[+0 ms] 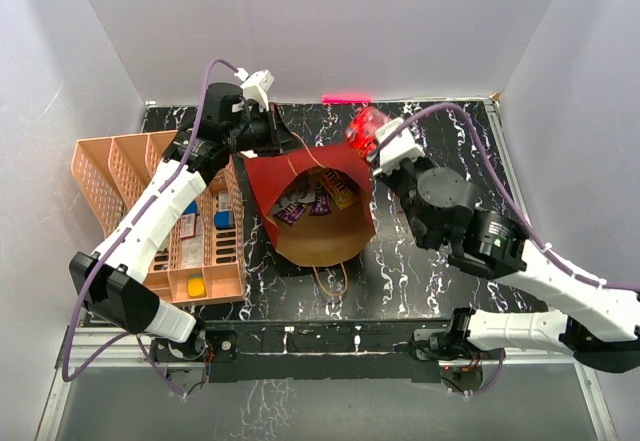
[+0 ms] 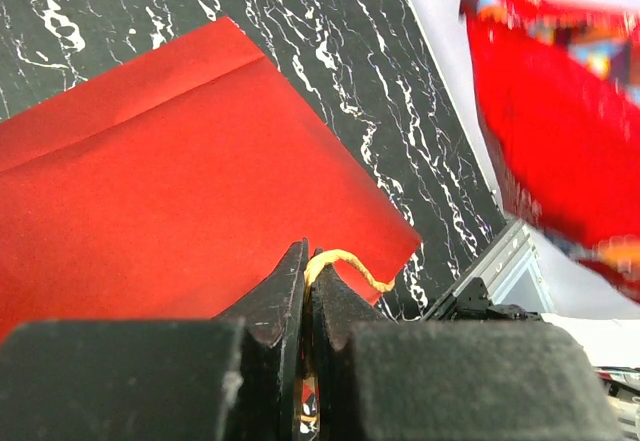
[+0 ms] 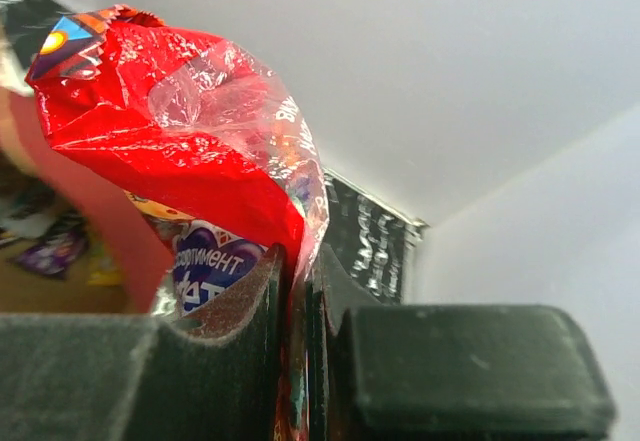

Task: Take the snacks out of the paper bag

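Only the top view shows the whole paper bag point(image 1: 268, 186). It lies in the middle of the table point(image 1: 430, 271), just right of the peach tray point(image 1: 110, 176), with its long axis running near to far. Its brown mouth gapes toward the near edge, and loose snacks point(image 1: 312, 201) sit inside. The left wrist view adds what the top view hides: the left gripper point(image 2: 308, 261), at the bag's far left corner, has its jaws pinched together on a thin cord handle point(image 2: 345, 259), and the bag's red side point(image 2: 170, 191) spreads beyond the fingertips. The right wrist view shows the right gripper point(image 3: 300, 261) clamped nearly closed on the lower edge of a red snack bag point(image 3: 180, 131). This packet stands up from the fingers, lifted clear at the paper bag's far right.
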### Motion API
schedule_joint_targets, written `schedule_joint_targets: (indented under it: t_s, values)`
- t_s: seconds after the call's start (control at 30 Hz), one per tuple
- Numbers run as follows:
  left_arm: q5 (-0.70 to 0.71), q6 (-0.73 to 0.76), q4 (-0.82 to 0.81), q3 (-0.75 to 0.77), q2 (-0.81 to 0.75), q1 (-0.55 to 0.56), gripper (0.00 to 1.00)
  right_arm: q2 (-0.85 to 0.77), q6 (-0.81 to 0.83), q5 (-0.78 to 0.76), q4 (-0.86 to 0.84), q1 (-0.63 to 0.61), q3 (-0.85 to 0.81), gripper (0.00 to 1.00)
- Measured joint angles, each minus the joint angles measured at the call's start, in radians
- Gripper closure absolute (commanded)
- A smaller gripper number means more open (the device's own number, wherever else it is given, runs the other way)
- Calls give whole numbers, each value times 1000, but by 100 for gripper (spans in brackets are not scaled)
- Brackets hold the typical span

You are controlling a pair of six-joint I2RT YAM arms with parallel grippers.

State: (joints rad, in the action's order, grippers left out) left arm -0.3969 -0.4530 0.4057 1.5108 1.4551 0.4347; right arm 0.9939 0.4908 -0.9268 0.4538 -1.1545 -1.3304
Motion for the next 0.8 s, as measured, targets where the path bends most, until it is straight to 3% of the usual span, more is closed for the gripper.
schedule_joint_targets:
  t_s: [0.07, 0.27, 0.43, 0.57, 0.8]
  values:
    - [-11, 0, -1, 0, 0, 0, 100, 22, 23, -8, -37, 86, 3, 92]
    - [-49, 0, -10, -17, -15, 0, 100, 121, -55, 182, -80, 612, 47, 92]
    - [-95, -2, -23, -45, -44, 0, 100, 264, -126, 324, -86, 922, 117, 92]
    - [-148, -11, -54, -64, -63, 0, 100, 378, -142, 385, -96, 1088, 163, 92]
    - [-244, -34, -119, -100, -77, 0, 100, 562, -119, 395, -208, 1187, 166, 92]
